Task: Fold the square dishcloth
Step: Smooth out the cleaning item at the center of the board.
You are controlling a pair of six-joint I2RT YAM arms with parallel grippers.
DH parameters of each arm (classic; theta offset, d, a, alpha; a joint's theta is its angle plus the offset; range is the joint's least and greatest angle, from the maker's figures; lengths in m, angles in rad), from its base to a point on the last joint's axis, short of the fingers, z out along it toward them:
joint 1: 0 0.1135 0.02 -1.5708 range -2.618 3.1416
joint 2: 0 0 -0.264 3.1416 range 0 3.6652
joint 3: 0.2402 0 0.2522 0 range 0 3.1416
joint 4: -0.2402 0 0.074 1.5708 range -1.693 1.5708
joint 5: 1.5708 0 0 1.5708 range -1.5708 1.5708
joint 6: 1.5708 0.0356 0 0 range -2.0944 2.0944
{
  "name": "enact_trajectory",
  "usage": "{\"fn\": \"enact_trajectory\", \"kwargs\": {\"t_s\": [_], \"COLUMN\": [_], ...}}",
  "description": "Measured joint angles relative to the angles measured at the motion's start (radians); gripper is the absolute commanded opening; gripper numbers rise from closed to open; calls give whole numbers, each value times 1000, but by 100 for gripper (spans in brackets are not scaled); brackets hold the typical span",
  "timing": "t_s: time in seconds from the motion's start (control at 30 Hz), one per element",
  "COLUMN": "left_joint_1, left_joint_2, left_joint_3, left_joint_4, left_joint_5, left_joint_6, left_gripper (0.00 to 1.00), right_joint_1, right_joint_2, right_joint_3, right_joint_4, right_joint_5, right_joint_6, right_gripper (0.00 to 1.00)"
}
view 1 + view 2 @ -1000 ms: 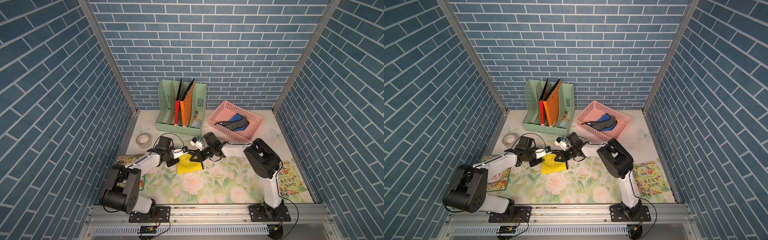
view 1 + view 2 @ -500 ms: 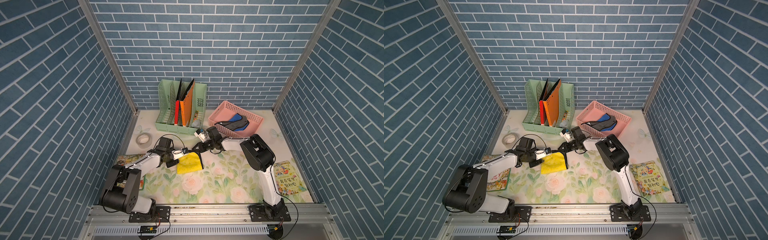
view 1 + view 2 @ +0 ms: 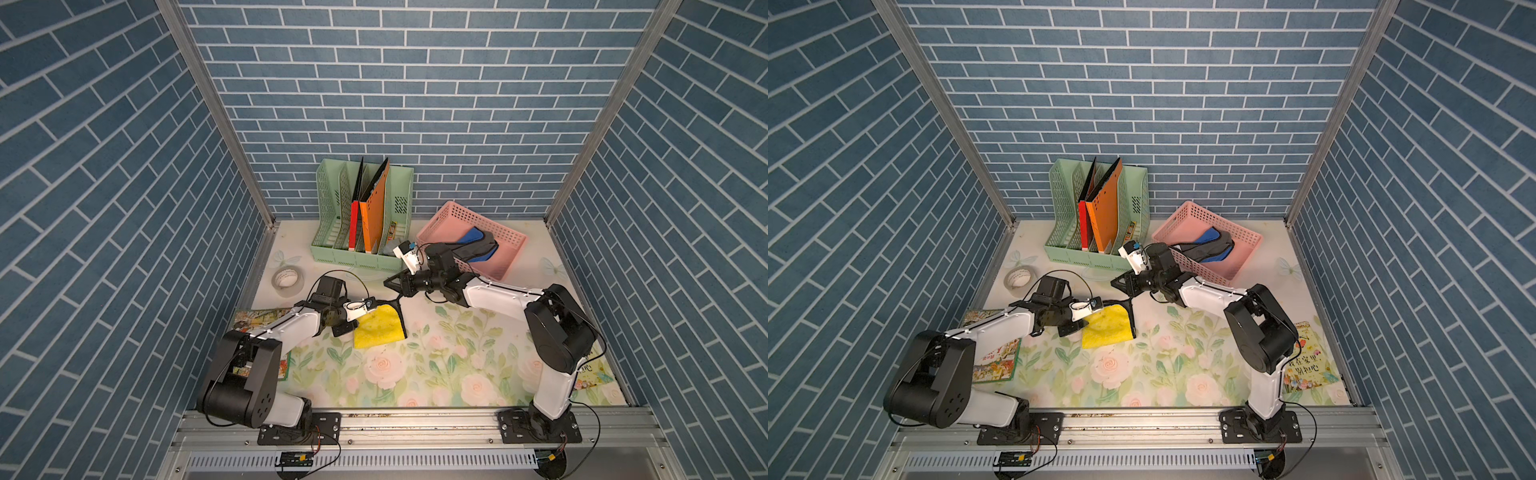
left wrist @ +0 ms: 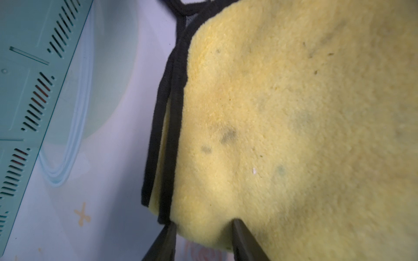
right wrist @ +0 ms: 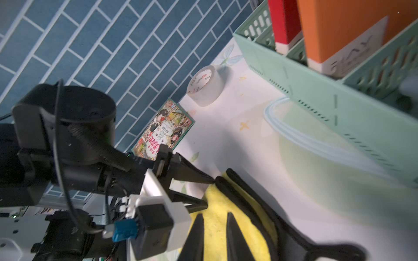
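Observation:
The yellow dishcloth with black trim lies folded on the flowered mat, left of the middle. My left gripper is at its near-left corner, part open over the stacked layers, one finger at the black edge and the other on the yellow face. In the left wrist view the cloth fills most of the picture. My right gripper hangs a little above and behind the cloth's far corner, jaws slightly open with nothing between them.
A green file holder with red and orange folders stands at the back, a pink basket to its right. A tape roll sits by the left wall. Picture books lie at the left and right edges.
My right gripper has let go of the cloth and drawn back and up toward the file holder. The cloth lies folded and flatter. The left gripper has stayed put.

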Motion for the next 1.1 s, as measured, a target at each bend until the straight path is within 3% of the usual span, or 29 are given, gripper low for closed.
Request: {"fn": "enact_trajectory", "kwargs": {"t_s": [0.27, 0.53, 0.83, 1.1], "left_joint_1": [0, -39, -111, -113], "left_joint_2": [-7, -98, -28, -33], "left_joint_3": [17, 165, 21, -26], "left_joint_4": [-24, -151, -156, -108], "left_joint_5": [16, 80, 32, 11], "left_joint_6": [-14, -32, -31, -27], "left_gripper": [47, 49, 47, 48], "right_joint_1": [60, 48, 50, 81], "right_joint_2": [185, 200, 127, 55], "right_joint_3": [-152, -142, -149, -296], "right_joint_4": [116, 159, 159, 241], "right_joint_5": [-42, -55, -55, -67], "right_joint_6": [126, 163, 198, 260], "right_gripper": [17, 17, 16, 16]}}
